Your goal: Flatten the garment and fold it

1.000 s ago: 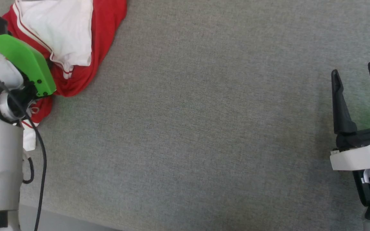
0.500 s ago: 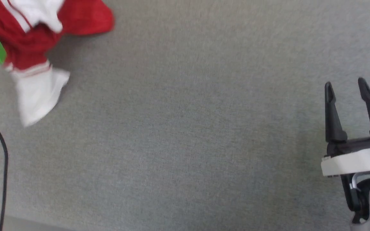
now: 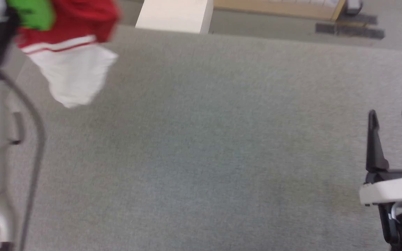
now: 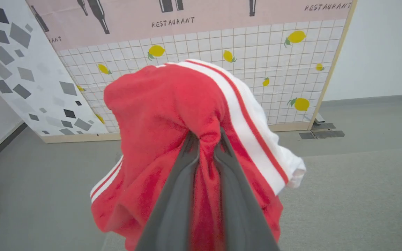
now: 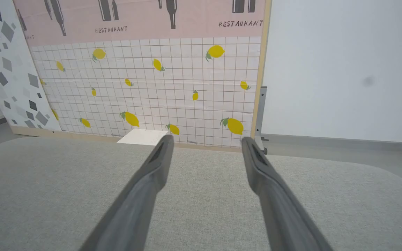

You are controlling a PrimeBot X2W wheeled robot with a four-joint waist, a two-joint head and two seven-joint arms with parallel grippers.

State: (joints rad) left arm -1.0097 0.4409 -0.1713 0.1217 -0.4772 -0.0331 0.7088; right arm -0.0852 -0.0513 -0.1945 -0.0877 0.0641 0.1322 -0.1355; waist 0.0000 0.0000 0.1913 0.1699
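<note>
A fold of red cloth is pinched between the closed fingertips of the left gripper (image 4: 205,134), and the garment (image 4: 159,104) is draped over and around both dark fingers, so that much of the left wrist view is blocked by it. A white band with red stripes runs down the cloth's right side to a white sleeve edge. In the head view the garment (image 3: 72,52) is seen blurred at the upper left – red above, striped trim, a white sleeve hanging lowest – beside a green cover (image 3: 31,12) on the left arm; whether it touches the grey surface (image 3: 201,139) cannot be told. A dark cable (image 3: 37,139) is looped down along the pale forearm. The right gripper (image 5: 206,143) is held well apart from the garment – at the lower right of the head view (image 3: 391,116) – with its fingers spread and nothing between them. Beyond it stand a lemon-printed tiled panel (image 5: 152,87), marked RESTAURANT, and a white wall (image 5: 344,69). A grey-flecked panel (image 4: 12,69) leans at the left behind the garment, and a pale block (image 3: 175,15) lies past the surface's far edge.
</note>
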